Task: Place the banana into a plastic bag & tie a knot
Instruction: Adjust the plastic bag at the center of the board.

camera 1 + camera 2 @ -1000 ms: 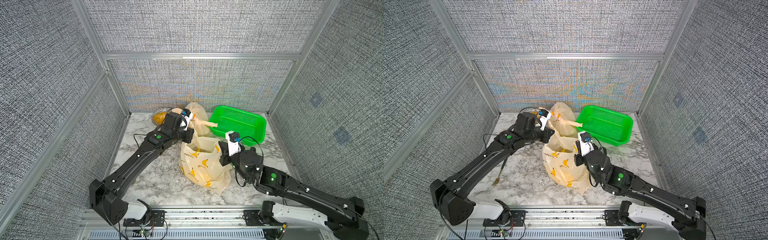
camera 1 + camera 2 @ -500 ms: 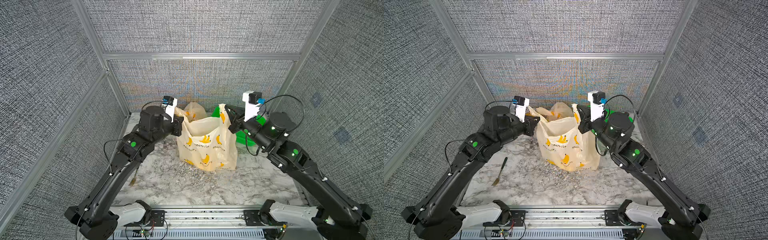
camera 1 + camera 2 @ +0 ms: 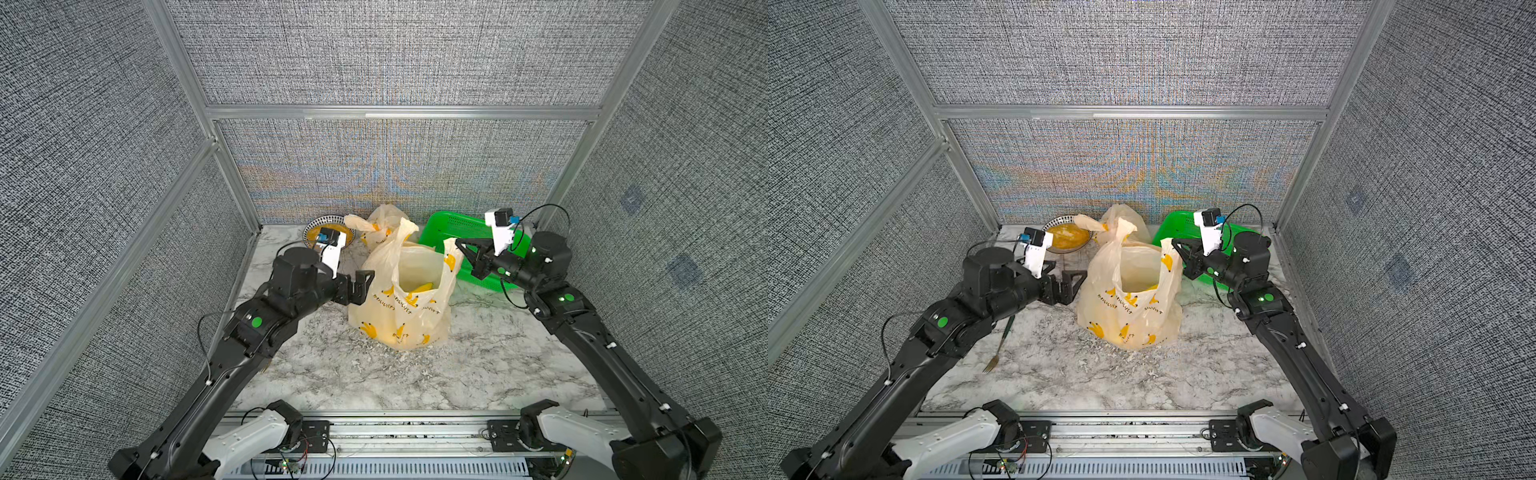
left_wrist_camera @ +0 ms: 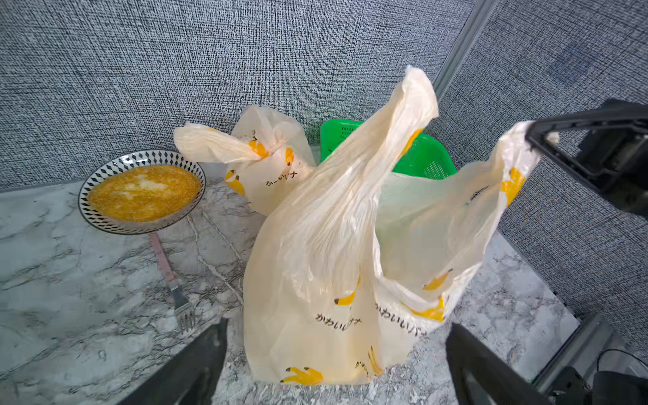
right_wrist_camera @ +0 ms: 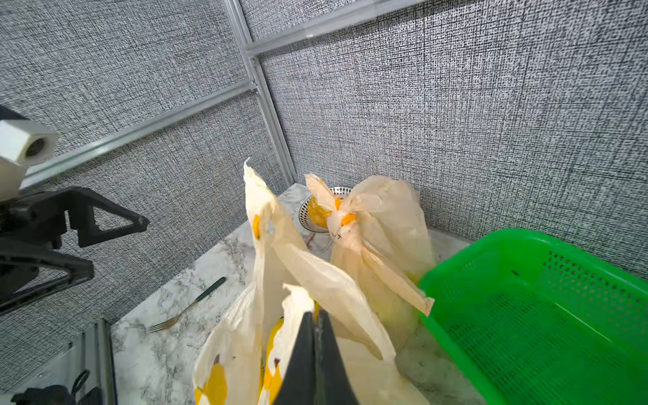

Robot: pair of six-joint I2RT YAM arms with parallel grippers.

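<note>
Since half a second ago the left jaws have let go of the bag (image 3: pixel 399 307) and come down. They now stand wide apart just beside its left wall; whether they touch the plastic cannot be told. The handle (image 3: pixel 405 228) that they held stands up free above the mouth. The right jaws remain clenched on the other handle (image 3: pixel 451 253) and hold it up, so the mouth stays open. The bag stands on the bench (image 3: pixel 478 374), between the two pairs of jaws. In both top views the banana (image 3: pixel 422 287) lies inside the bag, seen through the mouth, lower than the right jaws. Behind stands a knotted bag (image 3: pixel 380 232), with a bowl (image 4: pixel 101 173) to its left and a green basket (image 3: pixel 465 224) to its right. A fork (image 3: pixel 1000 345) lies on the bench beside the left arm.
</note>
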